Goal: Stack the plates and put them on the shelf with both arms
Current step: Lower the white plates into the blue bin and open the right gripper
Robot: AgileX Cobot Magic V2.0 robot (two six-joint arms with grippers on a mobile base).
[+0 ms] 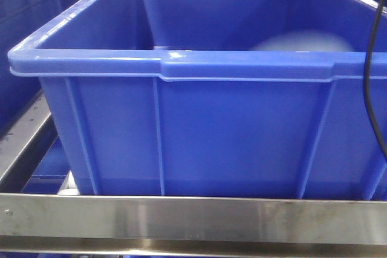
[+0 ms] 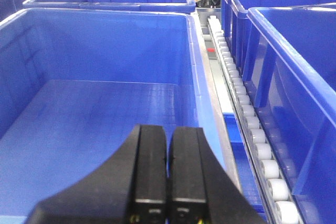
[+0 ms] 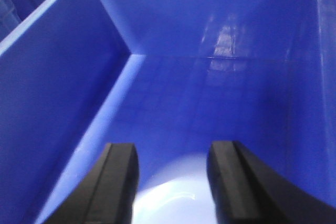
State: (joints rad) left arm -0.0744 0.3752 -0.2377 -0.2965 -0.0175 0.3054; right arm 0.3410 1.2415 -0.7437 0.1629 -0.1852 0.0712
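Centrally, the front-facing view is filled by a large blue plastic bin point(image 1: 181, 131) resting behind a brushed-metal front rail point(image 1: 193, 219) of the shelf; over the bin's near rim a pale, blurred white plate point(image 1: 302, 41) is visible inside it, toward the right. The right wrist view looks down into this bin: the right gripper point(image 3: 170, 184) hangs with its two black fingers point(image 3: 116, 182) spread apart, and between and beneath them lies the plate point(image 3: 170, 200), glossy white with a faint curved highlight; contact between fingers and plate cannot be determined. Whether one or two plates lie there cannot be told. The left wrist view shows the left gripper point(image 2: 167, 174) with its fingers pressed together, holding nothing, above another blue bin point(image 2: 94, 114), beside a roller track point(image 2: 247, 124).
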